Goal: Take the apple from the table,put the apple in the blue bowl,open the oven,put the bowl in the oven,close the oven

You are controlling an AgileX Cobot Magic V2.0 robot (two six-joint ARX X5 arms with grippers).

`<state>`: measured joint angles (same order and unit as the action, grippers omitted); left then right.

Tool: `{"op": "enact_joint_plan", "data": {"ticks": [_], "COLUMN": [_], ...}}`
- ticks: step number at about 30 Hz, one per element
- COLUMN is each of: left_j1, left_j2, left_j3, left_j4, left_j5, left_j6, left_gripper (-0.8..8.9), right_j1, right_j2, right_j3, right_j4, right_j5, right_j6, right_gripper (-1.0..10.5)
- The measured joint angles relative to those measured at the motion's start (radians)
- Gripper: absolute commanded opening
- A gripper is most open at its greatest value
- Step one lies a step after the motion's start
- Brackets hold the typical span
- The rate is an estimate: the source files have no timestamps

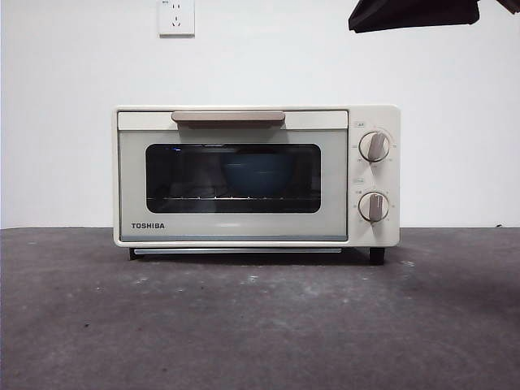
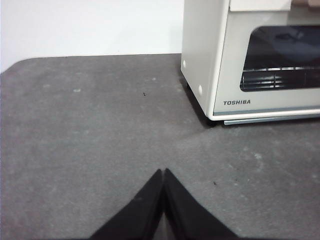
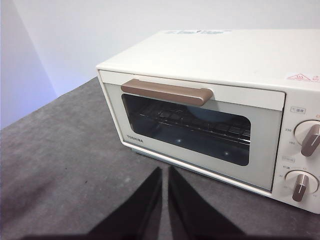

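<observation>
The cream-white TOSHIBA oven (image 1: 256, 175) stands on the dark grey table (image 1: 260, 325) with its door shut. Through the dark glass the blue bowl (image 1: 258, 172) shows on the wire rack inside. The apple is hidden. My left gripper (image 2: 163, 172) is shut with nothing in it, low over the table, off the oven's (image 2: 250, 60) left front corner. My right gripper (image 3: 165, 171) is shut and empty, held above and in front of the oven (image 3: 225, 90), higher than its taupe handle (image 3: 167, 91). A black arm tip (image 1: 414, 14) shows at the top right of the front view.
Two grey knobs (image 1: 374, 147) sit on the oven's right panel. A white wall with a power socket (image 1: 176, 16) runs behind the table. Bare table surface (image 2: 90, 125) stretches left of the oven.
</observation>
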<state>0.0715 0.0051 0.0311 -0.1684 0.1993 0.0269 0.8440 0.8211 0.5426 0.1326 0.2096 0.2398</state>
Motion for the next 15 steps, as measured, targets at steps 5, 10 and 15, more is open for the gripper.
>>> {"op": "enact_joint_plan", "data": {"ticks": [5,10,15], "left_j1": [0.000,0.000,0.000], "left_j2": [0.000,0.000,0.000], "left_j3": [0.000,0.000,0.000], "left_j4": [0.000,0.000,0.000], "left_j5": [0.000,0.000,0.000], "left_j6": [-0.033,-0.041,-0.042], "left_gripper": [0.08,0.08,0.08], "right_j1": [0.000,0.000,0.000], "right_j2": [0.000,0.000,0.000], "right_j3": [0.000,0.000,0.000], "right_j4": [0.000,0.000,0.000], "right_j5": [0.000,0.000,0.000], "right_j6": [0.000,0.000,0.000], "right_gripper": [0.0,0.0,0.0]}}
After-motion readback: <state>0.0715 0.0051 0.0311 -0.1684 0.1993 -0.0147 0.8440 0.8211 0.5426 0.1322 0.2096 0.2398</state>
